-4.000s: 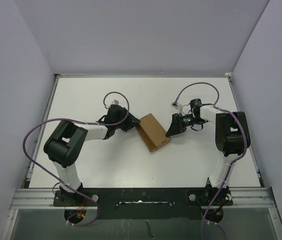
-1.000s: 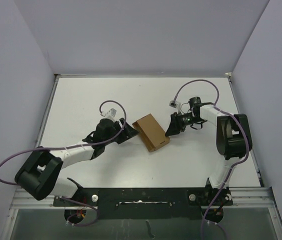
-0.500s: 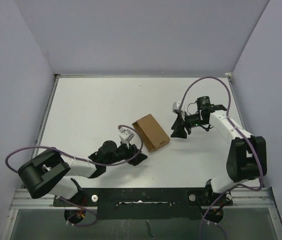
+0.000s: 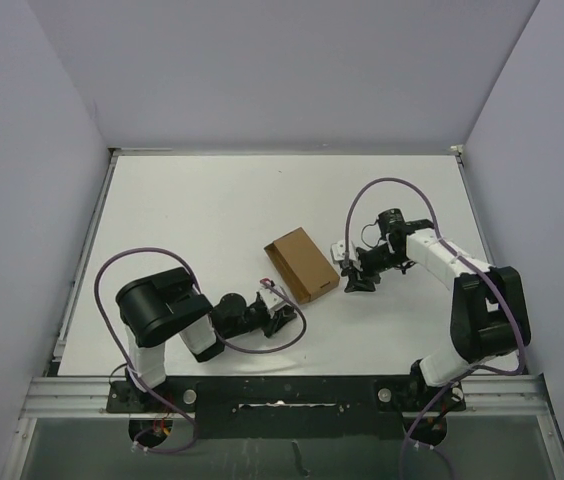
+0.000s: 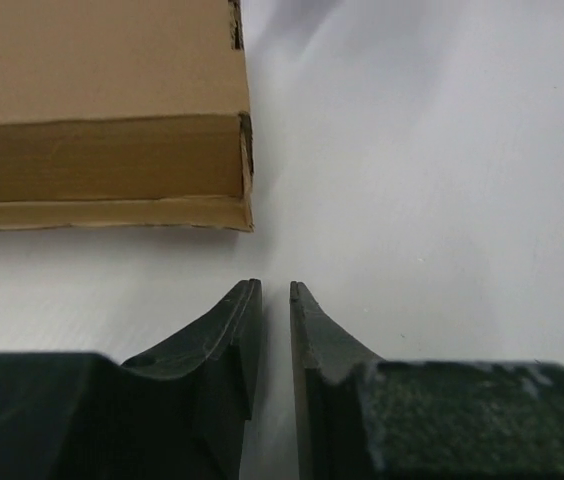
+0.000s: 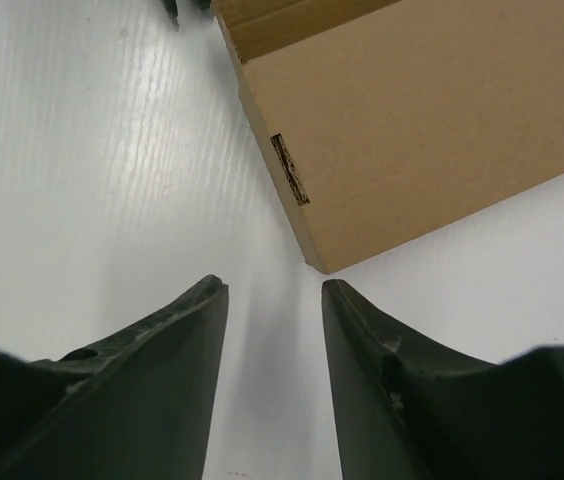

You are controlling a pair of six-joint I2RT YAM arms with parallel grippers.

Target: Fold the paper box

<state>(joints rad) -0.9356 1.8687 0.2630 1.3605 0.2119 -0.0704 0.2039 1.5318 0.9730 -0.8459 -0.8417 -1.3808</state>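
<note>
The paper box (image 4: 302, 265) is a small brown carton with one long side open, lying flat on the white table (image 4: 182, 210), turned at an angle. My left gripper (image 4: 287, 306) lies low just short of the box's near corner, clear of it. In the left wrist view the left gripper (image 5: 275, 286) is shut with only a thin slit and holds nothing, and the box (image 5: 102, 100) is just ahead. My right gripper (image 4: 349, 279) sits just off the box's right corner. In the right wrist view the right gripper (image 6: 274, 284) is open and empty, and the box's corner (image 6: 432, 120) is just beyond its tips.
Purple cables (image 4: 382, 190) loop over both arms. Lilac walls (image 4: 22, 150) enclose the table on the left, back and right. A metal rail (image 4: 282, 392) with the arm bases runs along the near edge.
My left arm has folded back towards the near edge, bringing its gripper round from the box's left side to its near corner. My right gripper has shifted nearer, to the box's right corner.
</note>
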